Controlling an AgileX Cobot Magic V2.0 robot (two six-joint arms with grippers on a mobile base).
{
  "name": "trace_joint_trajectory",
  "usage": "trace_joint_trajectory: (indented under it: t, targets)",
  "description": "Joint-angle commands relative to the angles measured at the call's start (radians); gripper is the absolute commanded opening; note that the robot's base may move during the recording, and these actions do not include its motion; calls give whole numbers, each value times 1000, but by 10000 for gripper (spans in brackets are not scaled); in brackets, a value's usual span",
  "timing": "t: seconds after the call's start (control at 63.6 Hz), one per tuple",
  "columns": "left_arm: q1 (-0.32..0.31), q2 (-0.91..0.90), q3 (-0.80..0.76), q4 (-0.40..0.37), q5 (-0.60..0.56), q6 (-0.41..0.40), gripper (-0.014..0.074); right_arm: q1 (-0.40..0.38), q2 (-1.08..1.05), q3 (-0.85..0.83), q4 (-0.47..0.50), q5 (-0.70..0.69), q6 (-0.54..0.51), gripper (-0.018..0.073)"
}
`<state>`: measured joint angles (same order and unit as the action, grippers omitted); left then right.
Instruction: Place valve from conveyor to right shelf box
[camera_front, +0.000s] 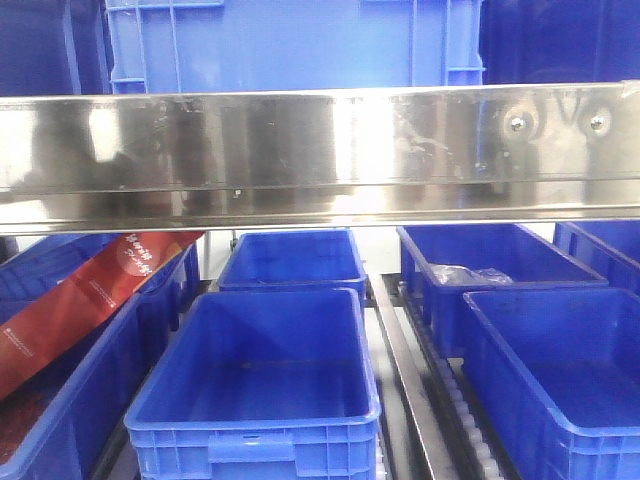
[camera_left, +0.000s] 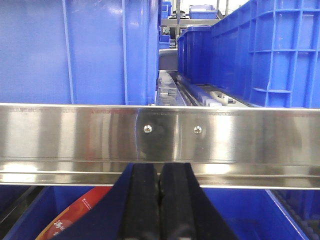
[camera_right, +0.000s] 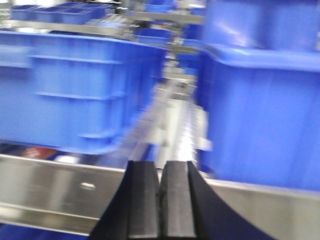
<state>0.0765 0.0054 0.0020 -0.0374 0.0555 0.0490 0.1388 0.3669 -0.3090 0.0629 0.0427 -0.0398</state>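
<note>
The left claw (camera_left: 160, 210) is closed: its two black fingers (camera_left: 144, 205) press together along a thin vertical seam, with nothing between them. The right claw (camera_right: 161, 205) is in the same condition, its black pads meeting with nothing gripped, although that view is blurred.

The valve does not appear in any view, so its appearance and location cannot be stated; the conveyor is a roller lane between the blue bins.

The left claw points level at the polished steel shelf rail (camera_left: 75, 137), just below two screws (camera_left: 147, 129) in its face. Tall blue boxes (camera_left: 75, 50) stand on the shelf behind the rail. The right claw points level over another steel rail (camera_right: 60, 192), toward a roller lane (camera_right: 180, 125) between two blue bins (camera_right: 75, 85).

In the front view, open blue boxes (camera_front: 262, 375) sit in rows beneath the rail. At the left edge, one holds a red packet (camera_front: 90, 295); a rear box at the right (camera_front: 500, 265) holds a clear bag (camera_front: 465, 273).
</note>
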Motion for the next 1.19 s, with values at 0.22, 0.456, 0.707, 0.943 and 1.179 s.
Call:
trace_joint_trajectory:
  t: [0.22, 0.456, 0.707, 0.943, 1.179]
  targets:
    - [-1, -5, -2, 4, -22, -8, -111, -147, -291, 238, 15, 0, -6, -162]
    - [-1, -5, -2, 4, -22, -8, -111, -145, -367, 309, 8, 8, -6, -162]
    - [-1, -5, -2, 4, -22, -8, -111, -145, -367, 309, 3, 12, -6, -162]
    - [-1, -5, -2, 4, -22, -8, -111, -145, -367, 309, 3, 12, -6, -162]
    - [-1, -5, -2, 4, -22, -8, -111, -145, -367, 309, 3, 12, -6, -162]
